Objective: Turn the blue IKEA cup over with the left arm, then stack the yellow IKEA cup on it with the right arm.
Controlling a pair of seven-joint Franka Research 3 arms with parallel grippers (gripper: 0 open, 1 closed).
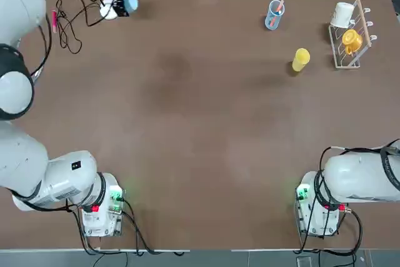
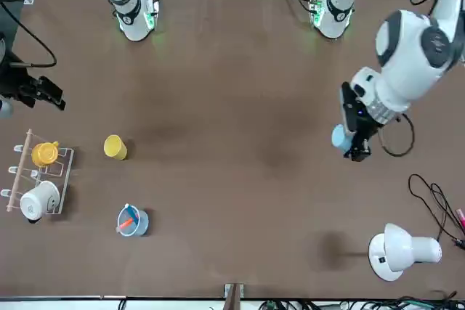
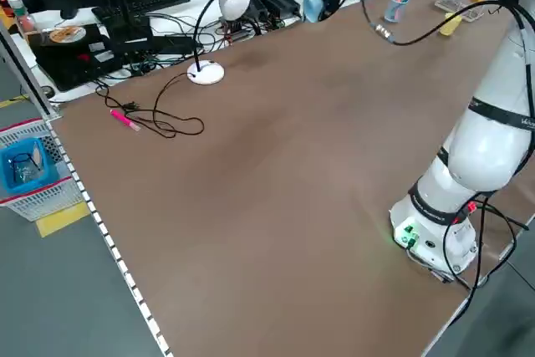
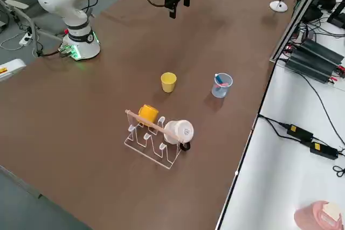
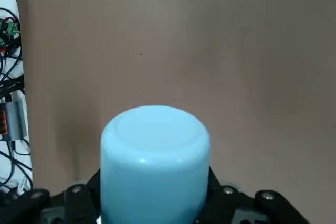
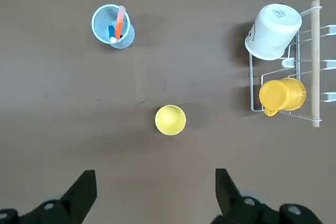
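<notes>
My left gripper (image 2: 356,136) is shut on the blue IKEA cup (image 2: 339,138), held above the table's far left part. In the left wrist view the blue IKEA cup (image 5: 155,156) fills the space between the fingers, its closed base facing the camera. The yellow IKEA cup (image 1: 300,59) stands alone on the table's far right part, mouth up. It also shows as the yellow IKEA cup (image 6: 170,119) in the right wrist view, well below my right gripper (image 6: 154,178), which hangs open and holds nothing.
A clear glass with orange and blue pens (image 1: 274,14) stands beyond the yellow cup. A wire rack (image 1: 359,42) at the far right holds a white mug (image 1: 342,14) and an orange mug (image 1: 352,40). A white desk lamp (image 2: 399,250) and cables (image 1: 69,29) lie at the far left corner.
</notes>
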